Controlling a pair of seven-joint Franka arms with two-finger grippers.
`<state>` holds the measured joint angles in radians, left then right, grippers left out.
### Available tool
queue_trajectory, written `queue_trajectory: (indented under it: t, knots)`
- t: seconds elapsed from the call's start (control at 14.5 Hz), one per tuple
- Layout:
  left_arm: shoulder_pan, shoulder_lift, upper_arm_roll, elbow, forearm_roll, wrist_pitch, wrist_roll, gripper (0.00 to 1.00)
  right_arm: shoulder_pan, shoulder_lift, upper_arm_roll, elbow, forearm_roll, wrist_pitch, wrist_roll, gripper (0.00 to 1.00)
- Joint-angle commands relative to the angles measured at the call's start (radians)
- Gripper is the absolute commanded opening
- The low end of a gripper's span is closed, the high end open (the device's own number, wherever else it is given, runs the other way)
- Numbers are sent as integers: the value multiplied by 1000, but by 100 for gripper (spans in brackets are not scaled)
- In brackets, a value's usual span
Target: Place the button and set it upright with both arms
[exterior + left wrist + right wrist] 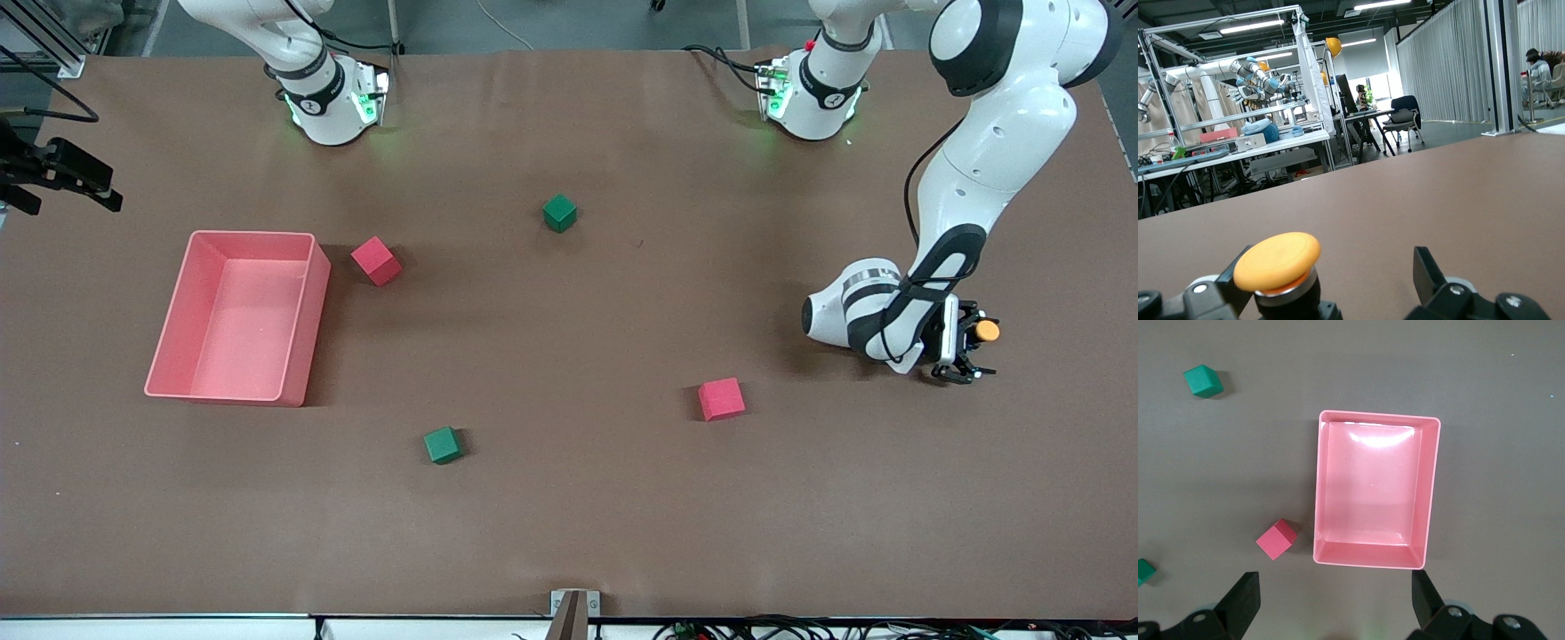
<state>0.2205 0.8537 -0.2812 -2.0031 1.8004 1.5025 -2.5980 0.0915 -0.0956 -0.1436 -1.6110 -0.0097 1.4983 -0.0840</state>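
left hand [962,348] low over the counter [569,516] at the left arm's end, wrist turned sideways, fingers spread apart and not gripping. the button [986,332] sits right by one finger [1218,293] in the left wrist view [1277,261], orange cap up, black body under it; the second finger [1428,273] stands apart from it, so the button is not clamped. cannot tell if the button rests on the counter or against the finger only. right hand [1335,597] waits high over the pink bin [1431,493], fingers released, holding nothing. pink bin [307,329] sits at the right arm's end of the counter. red cube [376,260] just beside the bin, farther from the front camera than the second red cube [721,399]. green cube [560,213] near the arm bases, second green cube [443,445] nearer the front camera.
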Motion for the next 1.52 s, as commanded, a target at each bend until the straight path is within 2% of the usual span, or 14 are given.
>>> queue_trajectory:
  t: [0.0, 0.69, 1.18, 1.45]
  knots:
    - [13, -19, -4, -22, 10, -11, 41, 100, -7, -16, 6, -17, 16, -3, -10, 100]
    - [20, -96, -16, -68, -26, -39, 136, 100, -7, -15, 7, -17, 16, 0, -10, 100]
    - [30, -228, -96, -49, -139, -25, 323, 100, -9, -15, 7, -17, 16, 5, -10, 100]
    - [33, -283, -131, -2, -228, 19, 464, 100, -10, -15, 7, -17, 16, 7, -10, 100]
